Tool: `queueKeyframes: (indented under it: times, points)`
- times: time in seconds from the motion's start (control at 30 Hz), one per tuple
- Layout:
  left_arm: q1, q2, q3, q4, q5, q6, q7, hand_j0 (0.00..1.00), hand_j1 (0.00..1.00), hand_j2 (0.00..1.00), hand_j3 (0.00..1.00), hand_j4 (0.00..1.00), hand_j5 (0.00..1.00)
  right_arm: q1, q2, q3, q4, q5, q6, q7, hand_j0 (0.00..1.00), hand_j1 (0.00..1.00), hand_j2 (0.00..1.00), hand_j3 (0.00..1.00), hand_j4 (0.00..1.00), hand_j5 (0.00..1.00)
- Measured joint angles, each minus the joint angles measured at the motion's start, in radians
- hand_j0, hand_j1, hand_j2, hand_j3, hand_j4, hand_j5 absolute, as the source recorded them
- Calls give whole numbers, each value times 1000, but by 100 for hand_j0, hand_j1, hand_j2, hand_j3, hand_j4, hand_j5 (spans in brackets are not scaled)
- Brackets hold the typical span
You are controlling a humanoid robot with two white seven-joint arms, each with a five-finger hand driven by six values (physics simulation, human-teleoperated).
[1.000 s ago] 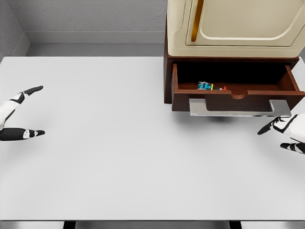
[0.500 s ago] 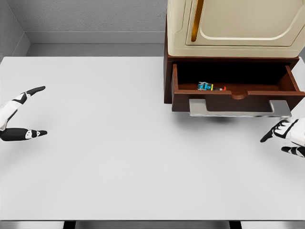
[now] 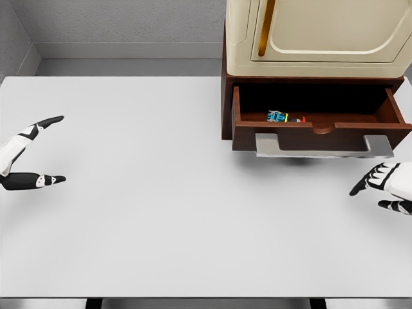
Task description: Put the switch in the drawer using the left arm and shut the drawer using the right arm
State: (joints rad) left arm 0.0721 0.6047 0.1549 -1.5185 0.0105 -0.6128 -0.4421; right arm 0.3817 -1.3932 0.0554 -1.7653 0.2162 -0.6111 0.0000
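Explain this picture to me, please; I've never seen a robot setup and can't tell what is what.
This is a simulator's render from a camera on a humanoid robot's head, looking down at a white table. The left hand and the right hand show at the picture's edges, fingers relaxed, holding nothing. At the upper right stands a cream and brown cabinet with its drawer pulled open. A small blue switch lies inside it. The grey bar in front is the drawer's handle.

Switch (image 3: 278,116) lies in the open drawer (image 3: 320,132).
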Motion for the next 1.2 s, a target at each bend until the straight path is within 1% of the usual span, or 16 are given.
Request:
queueKeyframes:
  times: [0.2,0.43,0.5,0.8,1.07,1.13,1.2]
  points:
    - [0,-9,1,-1,0,0,0,100,100,100,100,100,100,8,2,1,-2,-1,0,4,69,69,69,69,69,69]
    - [0,-25,1,-16,0,0,-24,100,100,100,100,100,100,14,-27,4,-2,-2,0,-1,70,70,70,70,70,70]
    - [0,-30,1,-20,0,0,-29,100,100,100,100,100,100,14,-32,3,-2,-5,0,-4,73,73,73,73,73,73]
    - [0,-37,2,-25,0,0,-38,100,100,100,100,100,100,14,-59,-6,1,-77,0,-5,72,72,72,72,72,72]
    - [6,-46,13,-18,0,0,-39,100,100,100,100,100,100,6,-62,1,4,-98,-1,6,71,71,71,71,71,71]
    - [6,-47,14,-20,0,0,-42,100,100,100,100,100,100,16,-68,3,13,-101,-1,2,72,72,72,72,72,72]
    - [6,-48,15,-21,0,0,-43,100,100,100,100,100,100,17,-74,8,39,-99,0,0,72,72,72,72,72,72]
